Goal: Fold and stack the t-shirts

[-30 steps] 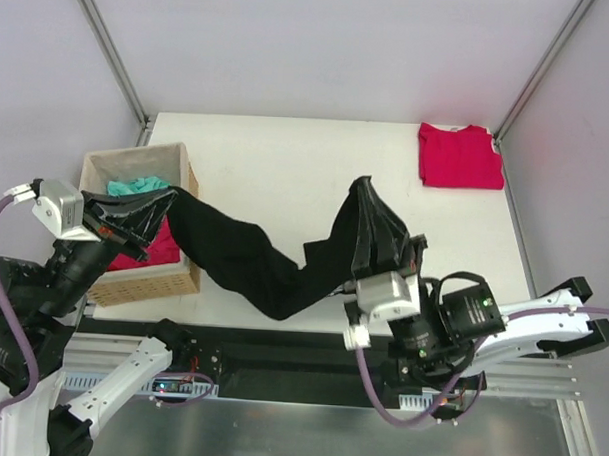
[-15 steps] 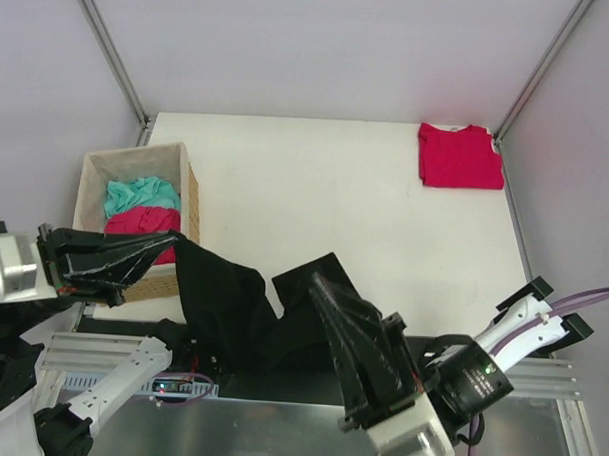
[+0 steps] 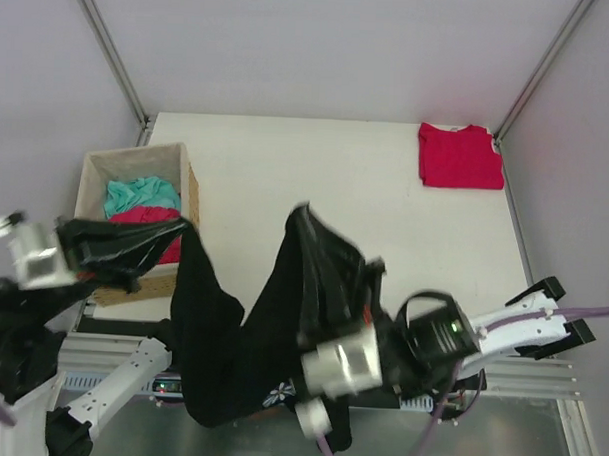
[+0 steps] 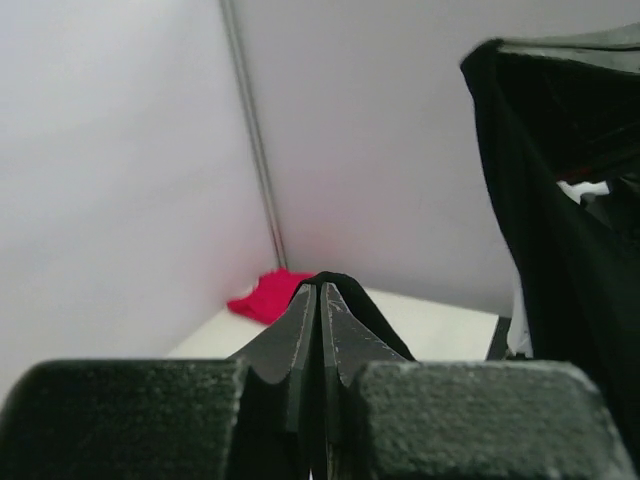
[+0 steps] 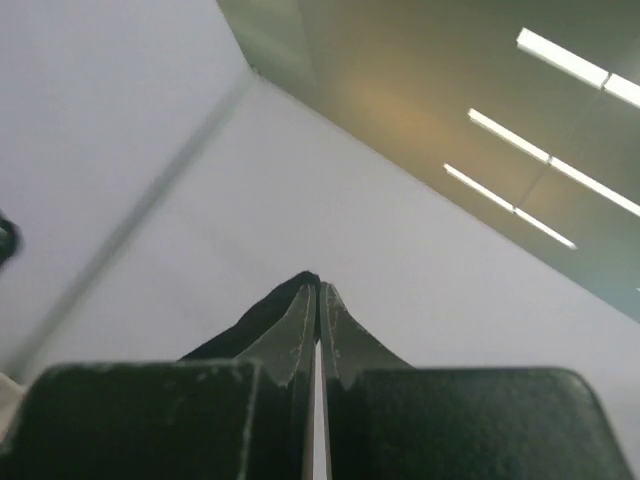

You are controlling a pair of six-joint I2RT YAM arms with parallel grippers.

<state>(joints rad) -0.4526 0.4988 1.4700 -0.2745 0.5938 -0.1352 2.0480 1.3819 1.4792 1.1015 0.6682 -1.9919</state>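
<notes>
I have both grippers clamped tight on the black shirt (image 3: pixel 226 325). The left gripper (image 4: pixel 320 300) holds one edge beside the basket (image 3: pixel 137 150), and the right gripper (image 5: pixel 318 295) lifts another above the table (image 3: pixel 287 167). The cloth sags between them over the near edge. The red shirt (image 3: pixel 460 158) lies folded in the far right corner.

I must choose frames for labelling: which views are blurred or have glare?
Top external view: motion blur, worst at the right gripper holding the black t-shirt; the red t-shirt is sharp. Right wrist view: bright ceiling lights. Left wrist view: mostly sharp.
</notes>
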